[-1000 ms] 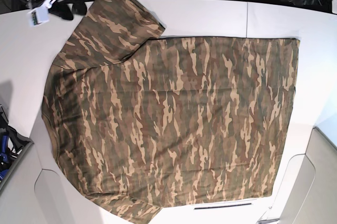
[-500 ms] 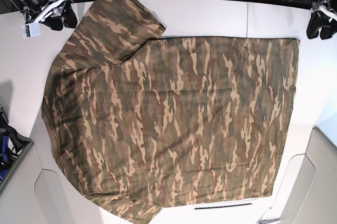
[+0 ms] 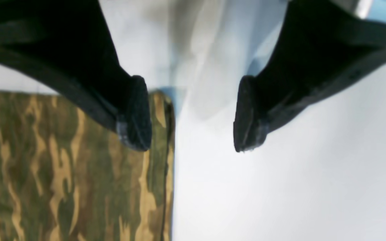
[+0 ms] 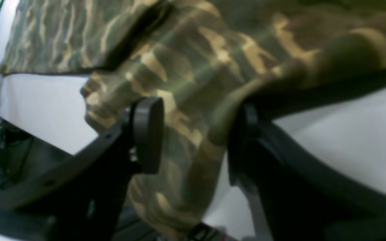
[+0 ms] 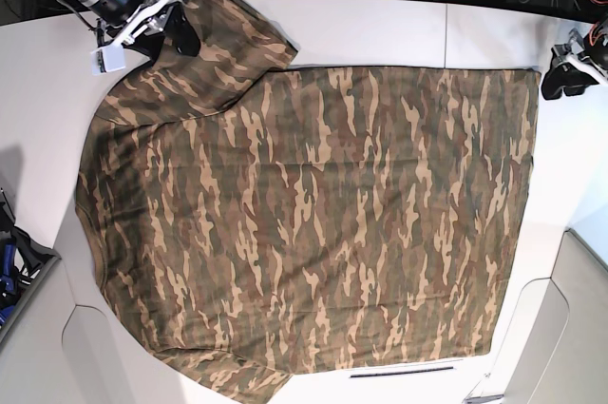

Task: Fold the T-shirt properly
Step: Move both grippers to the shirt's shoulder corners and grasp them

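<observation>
The camouflage T-shirt [image 5: 313, 223] lies spread flat on the white table, one sleeve pointing to the far left corner and the hem along the right. My right gripper [image 5: 163, 38] is at that sleeve. In the right wrist view its jaws [image 4: 194, 134] stand open, with the sleeve's edge [image 4: 193, 67] lying between them. My left gripper [image 5: 562, 83] hovers at the hem's far right corner. In the left wrist view it [image 3: 193, 117] is open, one finger over the shirt's corner [image 3: 62, 174] and the other over bare table.
The white table [image 5: 380, 28] has a seam running back at its far side and a narrow slot [image 5: 404, 371] near the front edge. Dark gear [image 5: 9, 261] sits off the table's left edge. Cables lie along the dark back.
My right gripper has moved right from the bare table corner onto the sleeve. My left gripper has come down and inward to the hem corner.
</observation>
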`<action>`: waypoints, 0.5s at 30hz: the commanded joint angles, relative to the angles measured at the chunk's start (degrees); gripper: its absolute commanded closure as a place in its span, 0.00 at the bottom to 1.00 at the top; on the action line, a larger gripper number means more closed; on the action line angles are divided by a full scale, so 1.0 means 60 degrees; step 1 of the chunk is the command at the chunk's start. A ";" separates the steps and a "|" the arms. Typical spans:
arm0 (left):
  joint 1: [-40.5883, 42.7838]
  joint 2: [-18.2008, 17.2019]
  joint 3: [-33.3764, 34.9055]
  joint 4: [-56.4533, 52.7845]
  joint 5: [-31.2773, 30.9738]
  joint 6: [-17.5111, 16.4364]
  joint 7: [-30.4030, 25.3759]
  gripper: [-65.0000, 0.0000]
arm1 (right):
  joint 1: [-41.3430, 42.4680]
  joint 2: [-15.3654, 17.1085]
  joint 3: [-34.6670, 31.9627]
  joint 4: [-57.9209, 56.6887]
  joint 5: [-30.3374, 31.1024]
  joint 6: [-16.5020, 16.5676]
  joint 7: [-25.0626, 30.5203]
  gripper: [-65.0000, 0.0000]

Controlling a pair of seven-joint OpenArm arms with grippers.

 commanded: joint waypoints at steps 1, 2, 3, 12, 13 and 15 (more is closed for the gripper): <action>-0.0186 -0.0237 0.0076 -0.0004 -0.0124 -0.0090 -0.0208 0.37 | -0.0084 -0.0007 -0.0015 0.0029 -0.0175 -0.0051 -0.0219 0.53; -0.0284 -0.0237 0.0233 -0.0124 -0.0106 -0.0090 -0.0208 0.37 | -0.0087 -0.0062 -0.0011 0.0029 -0.0189 -0.0051 -0.0219 0.53; -0.0350 -0.0237 0.0401 -0.0219 -0.0120 -0.0090 -0.0215 0.37 | -0.0091 -0.0098 -0.0015 0.0025 -0.0255 -0.0051 -0.0219 0.53; -0.0382 -0.0208 0.1759 -0.0368 -0.0109 -0.0090 -0.0273 0.37 | -0.0080 -0.0106 -0.0011 0.0029 -0.0273 -0.0047 -0.0157 0.53; -0.0382 -0.0208 0.1854 -0.0368 -0.0091 -0.0090 -0.0273 0.37 | -0.0080 -0.0106 -0.0015 0.0029 -0.0273 -0.0051 -0.0131 0.53; -0.0382 -0.0208 0.1963 -0.0368 0.0022 -0.0090 -0.0273 0.37 | -0.0084 -0.0106 -0.0015 0.0029 -0.0270 -0.0051 -0.0106 0.53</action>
